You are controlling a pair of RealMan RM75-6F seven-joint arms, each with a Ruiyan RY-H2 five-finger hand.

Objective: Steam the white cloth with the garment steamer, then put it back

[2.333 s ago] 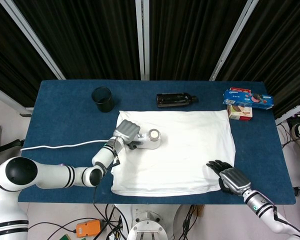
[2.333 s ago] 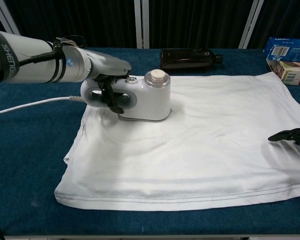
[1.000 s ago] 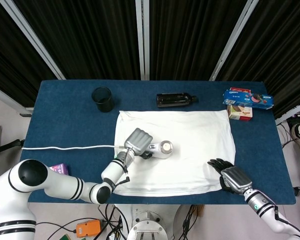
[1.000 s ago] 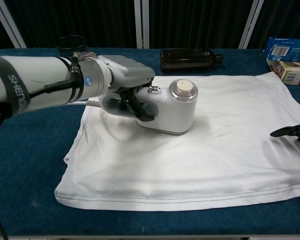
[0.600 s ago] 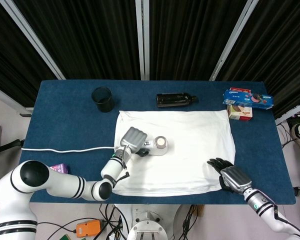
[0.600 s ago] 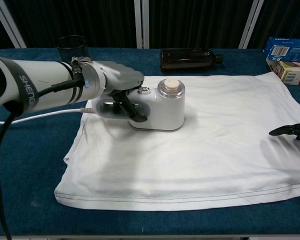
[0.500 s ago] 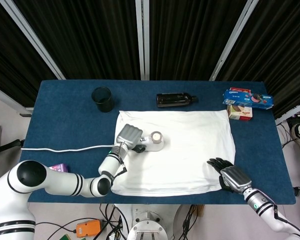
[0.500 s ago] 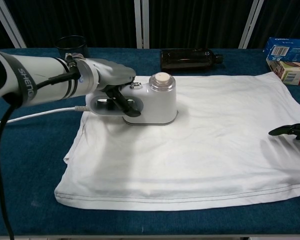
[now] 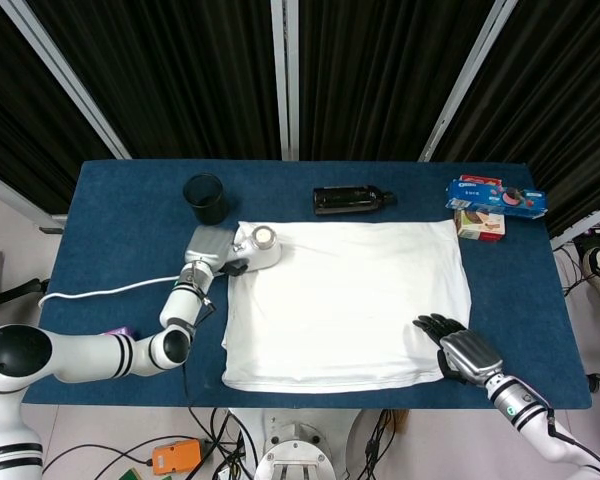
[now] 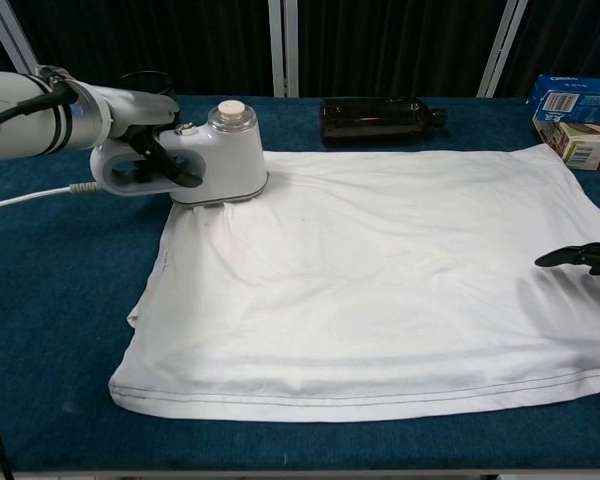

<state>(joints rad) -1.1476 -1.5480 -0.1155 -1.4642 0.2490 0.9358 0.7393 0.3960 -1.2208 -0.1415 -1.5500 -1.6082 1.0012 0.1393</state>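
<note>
Now left hand (image 10: 145, 125) grips garment steamer (image 10: 205, 155) handle; steamer upright at white cloth (image 9: 345, 300) corner, handle leftward.

head view: high overhead, looking down, whole table (image 9: 120, 200) | chest view: low, close, forward | shared: white cloth (image 9: 350, 300)

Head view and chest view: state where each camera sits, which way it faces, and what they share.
Head view: high above, looking straight down on the blue table; both forearms show, right hand resting on the white cloth.
Chest view: low at the table's front edge, facing across it; left hand grips the garment steamer.
Shared: cloth, steamer, dark bottle.
</note>
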